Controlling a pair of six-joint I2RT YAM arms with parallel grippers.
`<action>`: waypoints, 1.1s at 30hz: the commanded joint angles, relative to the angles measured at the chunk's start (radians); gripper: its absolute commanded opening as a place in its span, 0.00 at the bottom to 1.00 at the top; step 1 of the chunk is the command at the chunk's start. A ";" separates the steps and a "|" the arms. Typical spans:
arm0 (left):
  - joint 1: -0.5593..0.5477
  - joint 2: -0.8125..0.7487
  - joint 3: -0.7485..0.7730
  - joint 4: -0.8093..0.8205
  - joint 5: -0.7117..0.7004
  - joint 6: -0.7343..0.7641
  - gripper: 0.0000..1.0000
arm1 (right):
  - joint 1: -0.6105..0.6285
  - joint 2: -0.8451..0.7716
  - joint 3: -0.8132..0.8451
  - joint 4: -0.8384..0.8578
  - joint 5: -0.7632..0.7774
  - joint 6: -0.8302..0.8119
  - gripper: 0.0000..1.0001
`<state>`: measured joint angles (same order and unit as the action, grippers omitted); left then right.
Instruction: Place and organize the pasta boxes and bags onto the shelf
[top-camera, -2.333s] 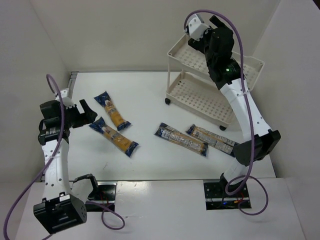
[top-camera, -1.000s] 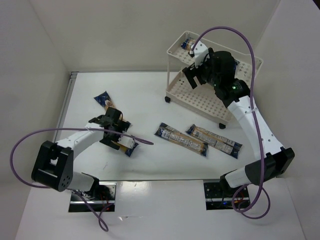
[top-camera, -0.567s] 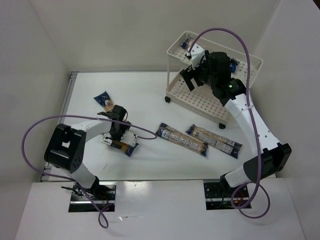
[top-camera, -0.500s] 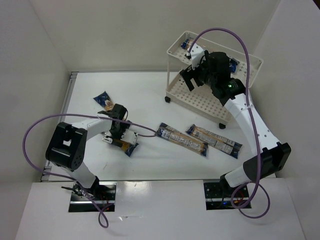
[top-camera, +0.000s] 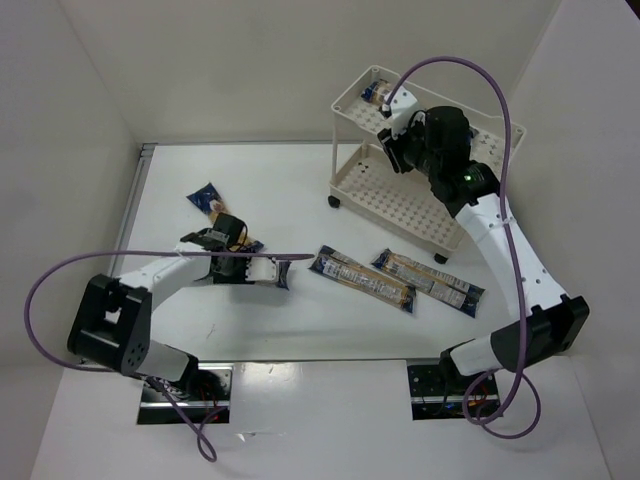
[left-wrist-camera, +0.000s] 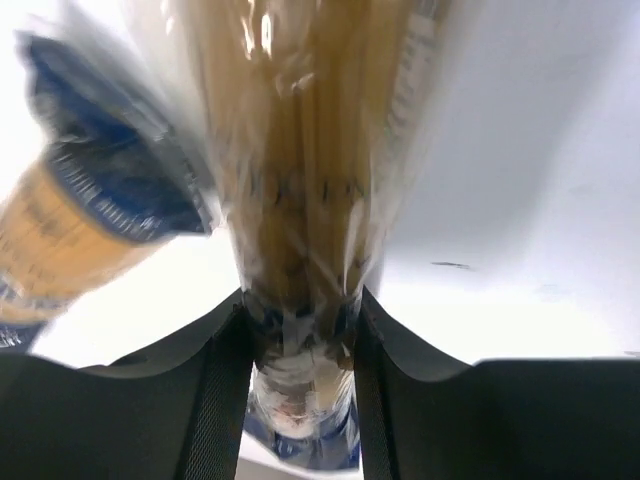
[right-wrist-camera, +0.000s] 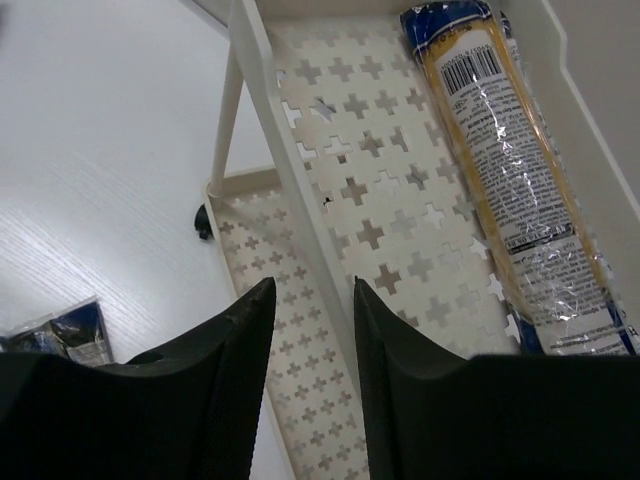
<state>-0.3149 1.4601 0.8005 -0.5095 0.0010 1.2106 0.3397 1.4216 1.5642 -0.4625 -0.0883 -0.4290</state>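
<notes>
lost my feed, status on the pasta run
Left gripper shut on a packet. Right gripper closing, empty, astride top tier's rim. Another packet on top tier; three more loose on table.

White arm links (top-camera: 505, 240), black joints (top-camera: 445, 130), looping purple cables (top-camera: 460, 59).

Your white table (top-camera: 300, 180) carries the shelf cart (top-camera: 385, 190), standing on its wheels at about two o'clock. One packet (right-wrist-camera: 510, 180) lies in the cart's top tray (right-wrist-camera: 380, 150) — along a long wall. On the tabletop, near four o'clock, the left packet (top-camera: 360, 279) and the right packet (top-camera: 428, 281) lie side by side. A third packet (top-camera: 207, 198) lies at ten o'clock. A fourth packet (left-wrist-camera: 300, 180) is near eight o'clock — you cannot tell whether it rests on the surface.
</notes>
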 joint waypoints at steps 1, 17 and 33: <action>-0.006 -0.151 0.072 -0.052 0.139 -0.213 0.00 | 0.007 -0.062 -0.027 0.013 -0.021 0.041 0.42; -0.019 -0.371 0.284 0.526 -0.145 0.030 0.00 | 0.007 -0.233 -0.130 0.192 0.226 0.095 0.37; -0.180 0.207 1.201 0.790 0.217 0.291 0.00 | -0.166 -0.361 -0.199 0.378 0.447 0.147 0.38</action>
<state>-0.4316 1.6268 1.7885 0.0868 0.0673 1.4445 0.2173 1.1084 1.3792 -0.1730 0.3119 -0.3317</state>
